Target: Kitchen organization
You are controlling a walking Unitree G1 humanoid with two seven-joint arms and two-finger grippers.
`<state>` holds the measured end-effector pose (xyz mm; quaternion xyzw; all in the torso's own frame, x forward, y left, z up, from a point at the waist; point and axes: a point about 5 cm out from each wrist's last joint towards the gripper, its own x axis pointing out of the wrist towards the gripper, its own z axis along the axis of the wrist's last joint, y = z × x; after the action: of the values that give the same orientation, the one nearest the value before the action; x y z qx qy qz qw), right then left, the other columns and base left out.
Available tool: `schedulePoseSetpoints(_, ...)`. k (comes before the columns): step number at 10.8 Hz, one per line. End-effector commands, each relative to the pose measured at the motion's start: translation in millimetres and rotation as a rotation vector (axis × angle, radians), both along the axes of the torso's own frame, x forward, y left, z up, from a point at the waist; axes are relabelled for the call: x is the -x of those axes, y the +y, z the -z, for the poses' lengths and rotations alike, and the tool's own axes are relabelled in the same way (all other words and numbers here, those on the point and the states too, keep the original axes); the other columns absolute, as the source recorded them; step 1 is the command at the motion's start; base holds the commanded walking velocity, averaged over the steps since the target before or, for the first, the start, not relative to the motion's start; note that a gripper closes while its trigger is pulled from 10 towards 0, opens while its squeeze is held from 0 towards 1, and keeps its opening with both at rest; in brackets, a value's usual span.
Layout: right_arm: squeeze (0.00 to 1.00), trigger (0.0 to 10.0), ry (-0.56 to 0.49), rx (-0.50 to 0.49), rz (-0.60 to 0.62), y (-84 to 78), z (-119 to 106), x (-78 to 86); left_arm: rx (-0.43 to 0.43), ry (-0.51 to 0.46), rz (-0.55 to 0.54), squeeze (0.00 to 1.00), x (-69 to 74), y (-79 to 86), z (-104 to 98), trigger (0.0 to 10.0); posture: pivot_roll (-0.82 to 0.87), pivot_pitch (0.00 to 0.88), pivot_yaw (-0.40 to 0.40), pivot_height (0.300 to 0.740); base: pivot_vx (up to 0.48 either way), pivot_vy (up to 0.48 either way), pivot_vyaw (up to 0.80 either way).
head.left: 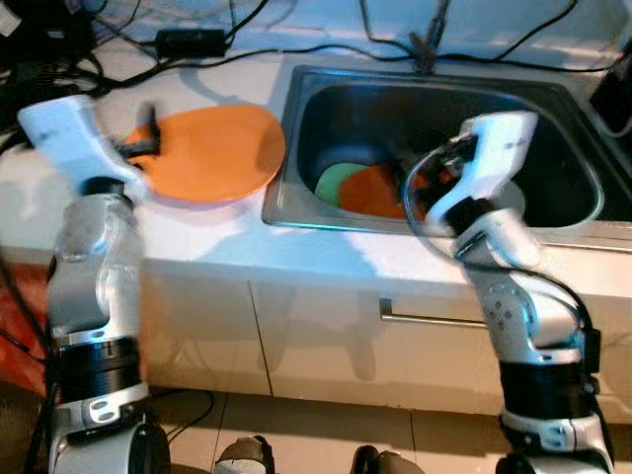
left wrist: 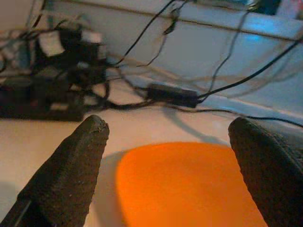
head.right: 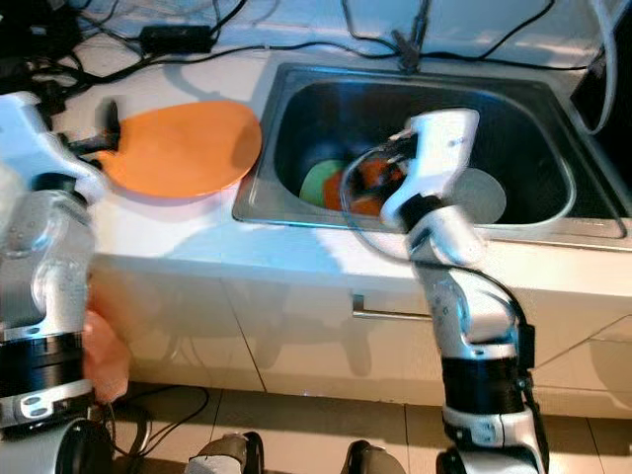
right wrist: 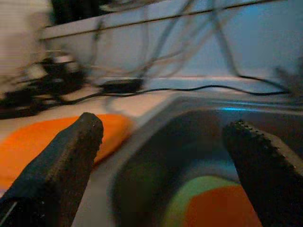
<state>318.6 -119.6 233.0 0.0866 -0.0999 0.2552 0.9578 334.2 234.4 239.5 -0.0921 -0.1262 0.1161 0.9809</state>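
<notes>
Both grippers, left (left wrist: 165,175) and right (right wrist: 161,175), gaping wide, holding nothing; round orange plate (head.left: 212,153) lying flat beside sink (head.left: 296,148).

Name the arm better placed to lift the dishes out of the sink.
Right. The right gripper hangs open over the sink, above the orange dish and green dish. The left gripper is at the orange plate on the counter.

Home kitchen, steel sink (head.left: 296,148) in white counter (head.left: 197,242) (drawer handle (head.left: 430,318) below)
</notes>
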Motion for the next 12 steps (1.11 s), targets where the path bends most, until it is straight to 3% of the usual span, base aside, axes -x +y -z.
schedulePoseSetpoints(1, 0.00, 10.0, 0.029, 0.011, -0.126, 9.8, 2, 10.6, 0.056, 0.039, -0.033, 0.00, -2.6, 6.5, 4, 10.0, 0.14, 0.087, 0.002, 0.740, 0.000, 0.000, 0.00)
schedulePoseSetpoints(6, 0.00, 10.0, 0.141, 0.138, -0.261, 17.7, 21, 27.5, 0.290, 0.212, -0.005, 0.00, -17.6, 5.5, 29, 10.0, 0.13, 0.099, 0.019, 0.740, 0.000, 0.000, 0.00)
schedulePoseSetpoints(8, 0.00, 10.0, 0.206, 0.166, -0.286, 18.7, 29, 31.9, 0.372, 0.281, 0.073, 0.00, -28.7, -6.7, 32, 10.0, 0.13, 0.106, 0.024, 0.740, 0.000, 0.000, 0.00)
schedulePoseSetpoints(10, 0.00, 10.0, 0.207, 0.172, -0.298, 20.5, 28, 34.0, 0.463, 0.293, 0.136, 0.00, -39.9, -15.4, 25, 10.0, 0.13, 0.108, 0.030, 0.740, 0.000, 0.000, 0.00)
schedulePoseSetpoints(12, 0.00, 10.0, 0.198, 0.175, -0.311, 22.8, 25, 35.5, 0.606, 0.380, 0.236, 0.00, -45.7, -43.7, 35, 10.0, 0.13, 0.108, 0.025, 0.740, 0.000, 0.000, 0.00)
